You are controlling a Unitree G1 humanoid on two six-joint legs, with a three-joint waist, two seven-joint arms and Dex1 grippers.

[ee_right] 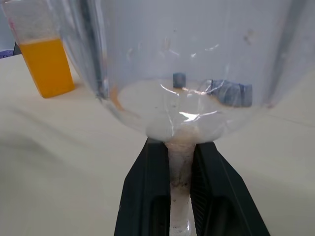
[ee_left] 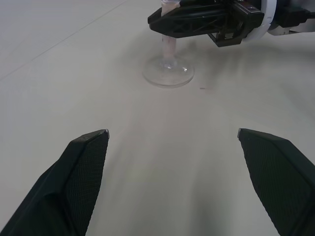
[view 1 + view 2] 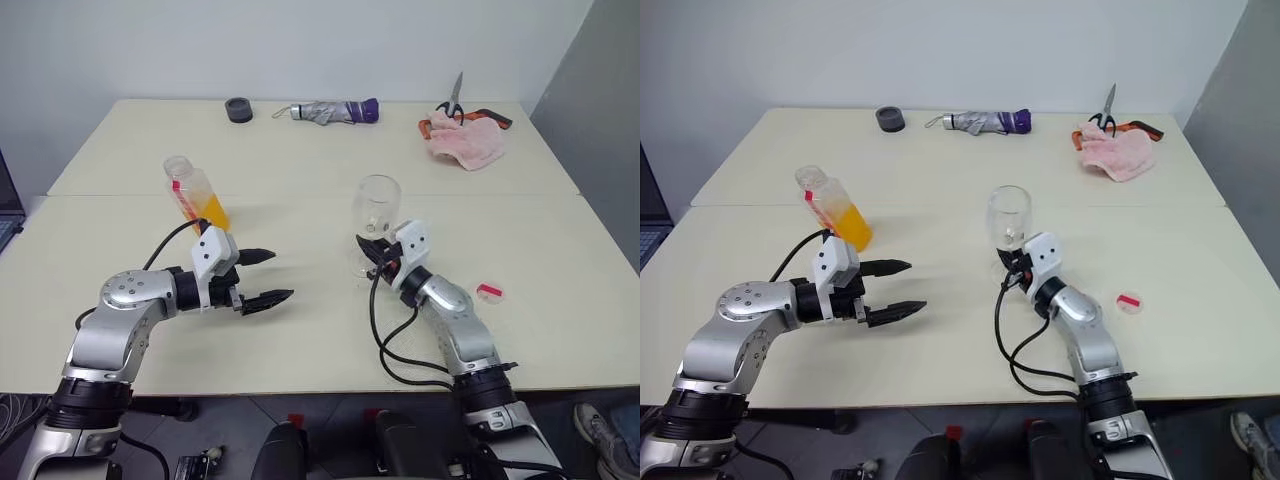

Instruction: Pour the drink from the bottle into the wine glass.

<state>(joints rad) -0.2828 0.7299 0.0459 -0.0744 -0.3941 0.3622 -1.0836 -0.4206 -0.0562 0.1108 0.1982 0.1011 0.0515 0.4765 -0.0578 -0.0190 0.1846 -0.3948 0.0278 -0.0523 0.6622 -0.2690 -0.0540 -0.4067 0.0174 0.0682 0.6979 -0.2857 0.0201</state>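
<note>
Pale counter (image 3: pixel 300 330): right gripper (image 1: pixel 180 162) pinches the clear stemmed wine glass (image 3: pixel 377 205) (empty), left gripper (image 3: pixel 262 278) wide; square orange-drink bottle (image 3: pixel 196 195) ungrabbed, nothing poured.

**No legible text**

No words, brands or numbers can be read anywhere. The bottle (image 3: pixel 193 193), left of centre in the head views, carries a red-and-white label strip, but any printing on it is too small to make out.
</note>
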